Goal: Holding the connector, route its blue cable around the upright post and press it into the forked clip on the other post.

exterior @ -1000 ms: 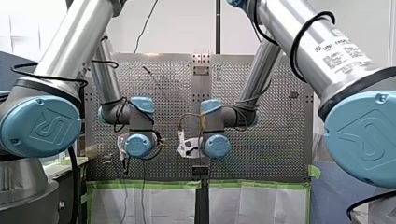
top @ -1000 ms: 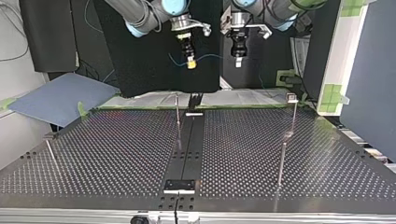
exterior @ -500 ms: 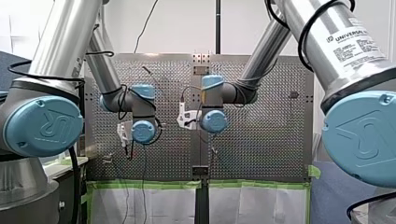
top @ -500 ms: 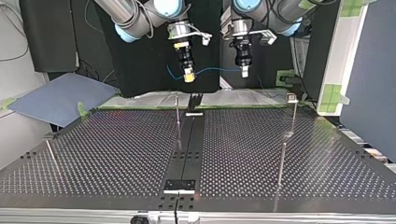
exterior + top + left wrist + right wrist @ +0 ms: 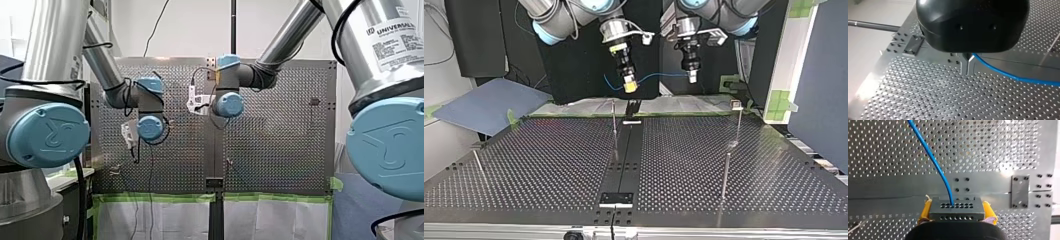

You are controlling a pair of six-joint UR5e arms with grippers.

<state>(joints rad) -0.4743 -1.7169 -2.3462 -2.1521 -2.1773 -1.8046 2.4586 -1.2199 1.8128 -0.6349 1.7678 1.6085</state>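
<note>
Our right jaws hold the connector (image 5: 957,208), a grey block with rows of holes. It is clamped between two yellow pads (image 5: 925,211), one on each short side. The blue cable (image 5: 930,152) leaves one hole in its face and runs away over the bench (image 5: 549,165).

In the top view the right jaws hang in the air at about 12 o'clock, beyond the bench's far edge, tilted a little with the yellow tip down. From that tip the cable sags slightly and runs toward 3 o'clock to our left jaws, which hang upright near by at about 1 o'clock. Their two metal fingers (image 5: 963,67) stand narrow, almost touching. The cable comes out from between them near their root, so we read them as pinched on it.

The cable hangs in the air, clear above the posts. A thin post (image 5: 614,125) stands below the right jaws at the bench's 12 o'clock. A post with a small head (image 5: 738,120) stands at 2 o'clock, well apart from both jaws. A third post (image 5: 725,172) stands at 4 o'clock.
</note>
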